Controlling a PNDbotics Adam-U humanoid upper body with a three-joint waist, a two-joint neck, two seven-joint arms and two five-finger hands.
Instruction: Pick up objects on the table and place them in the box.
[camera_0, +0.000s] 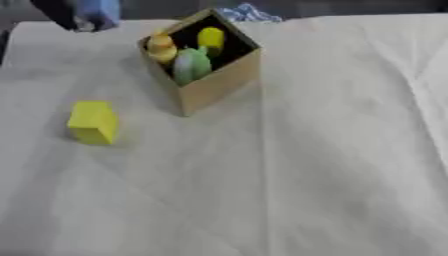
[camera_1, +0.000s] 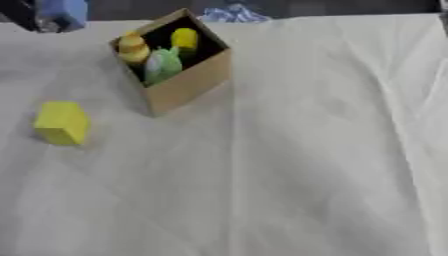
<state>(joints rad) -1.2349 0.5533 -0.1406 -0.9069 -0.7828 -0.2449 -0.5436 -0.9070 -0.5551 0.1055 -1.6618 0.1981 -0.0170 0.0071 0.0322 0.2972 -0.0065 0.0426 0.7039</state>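
No text, label, brand, number or sign can be read anywhere. The cardboard box shows plain brown walls, the yellow block to its near left has bare faces, and the white table cover carries no print.

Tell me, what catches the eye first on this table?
Probably the open cardboard box standing at the far middle of the white-covered table, already holding yellow, orange and green items. Next, a lone yellow block sits on the cloth to the box's left, apart from it. A blue thing shows in the far left corner.
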